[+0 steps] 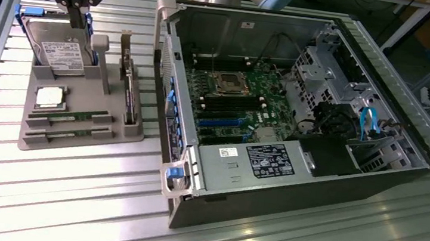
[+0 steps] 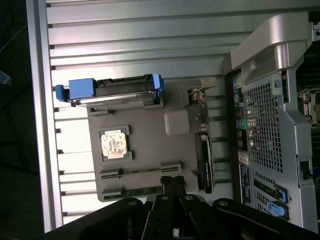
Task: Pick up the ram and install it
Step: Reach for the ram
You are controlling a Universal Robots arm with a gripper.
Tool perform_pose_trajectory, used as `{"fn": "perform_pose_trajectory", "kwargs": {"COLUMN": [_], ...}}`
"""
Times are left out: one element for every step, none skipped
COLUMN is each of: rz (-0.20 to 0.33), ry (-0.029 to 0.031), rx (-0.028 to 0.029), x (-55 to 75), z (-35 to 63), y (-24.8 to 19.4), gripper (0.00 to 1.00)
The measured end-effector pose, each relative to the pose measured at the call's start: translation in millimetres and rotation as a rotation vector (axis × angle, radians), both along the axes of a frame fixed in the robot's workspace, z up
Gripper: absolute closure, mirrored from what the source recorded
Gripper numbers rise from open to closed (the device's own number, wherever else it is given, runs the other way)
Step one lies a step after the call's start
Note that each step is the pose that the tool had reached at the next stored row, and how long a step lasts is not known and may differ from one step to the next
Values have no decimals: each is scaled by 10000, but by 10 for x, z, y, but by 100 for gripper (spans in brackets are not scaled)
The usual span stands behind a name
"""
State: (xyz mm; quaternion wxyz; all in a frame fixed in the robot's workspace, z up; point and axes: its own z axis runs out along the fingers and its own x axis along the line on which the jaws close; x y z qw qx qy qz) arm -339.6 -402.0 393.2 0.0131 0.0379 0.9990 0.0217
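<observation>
At the exterior view's left, a gray parts tray [image 1: 76,145] lies on the slatted metal worktop [image 1: 56,188]. The end effector [image 1: 77,19] hangs high over the tray, its fingers pressed together and holding nothing; at the tray's far end is the upright hard drive [image 1: 61,53]. Nearer the camera lie the square processor [image 1: 49,97] and the 2 ram sticks [image 1: 67,118], flat in their slots. An expansion card [image 1: 128,96] stands along the tray's right side. Further right is the open computer case [image 1: 369,173], with its motherboard [image 1: 233,104] uncovered.

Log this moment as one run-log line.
gripper: shut, empty, over parts tray | ram: both sticks in tray slots | computer case: open
</observation>
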Motion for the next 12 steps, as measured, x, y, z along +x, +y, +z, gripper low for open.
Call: {"fn": "perform_pose_trajectory", "kwargs": {"rz": [1,2,0,-1,0,-1,-1,-1,0,0,0,0], "ry": [0,-1,0,0,0,0,0,0,0,0,0,0], "rx": [0,1,0,0,0,0,0,0,0,0,0,0], "x": [0,0,0,0,0,0,0,0,0,0,0,0], "z": [0,0,0,0,0,0,0,0,0,0,0,0], "y": [-3,-8,-14,-21,-34,-45,-56,-62,-66,-69,-75,-80], "gripper": [90,90,90,90,90,90,90,90,90,90,90,90]}}
